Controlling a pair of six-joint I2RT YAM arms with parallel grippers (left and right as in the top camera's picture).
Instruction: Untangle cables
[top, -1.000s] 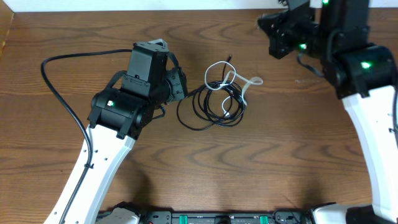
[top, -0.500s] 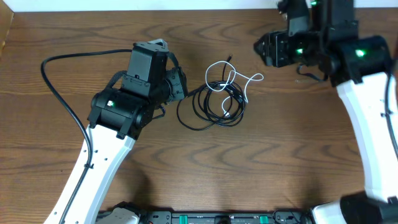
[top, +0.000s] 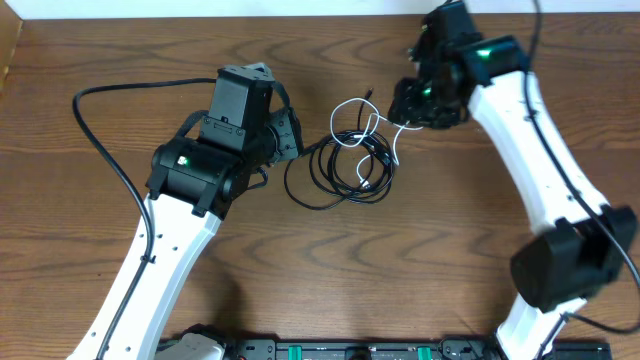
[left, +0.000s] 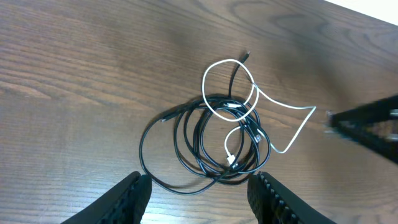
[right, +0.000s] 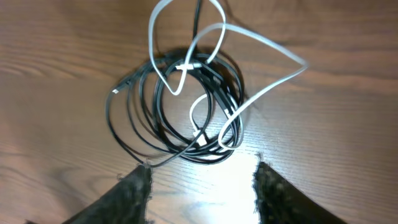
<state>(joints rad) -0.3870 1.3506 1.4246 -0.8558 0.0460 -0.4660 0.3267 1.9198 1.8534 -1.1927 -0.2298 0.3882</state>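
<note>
The right gripper moves in half open and empty over the tangle at upper middle of the overhead frame; the left gripper, also half open, faces it from the left. Likely light and limp, the short thin white cable threads the coiled long thin black cable; its free loop toward frame right looks the easiest pinch, though the crossings are too fine to read. The brown wooden table leaves room below; its top edge is nearer.

White arm links, black joints, green lights
</note>
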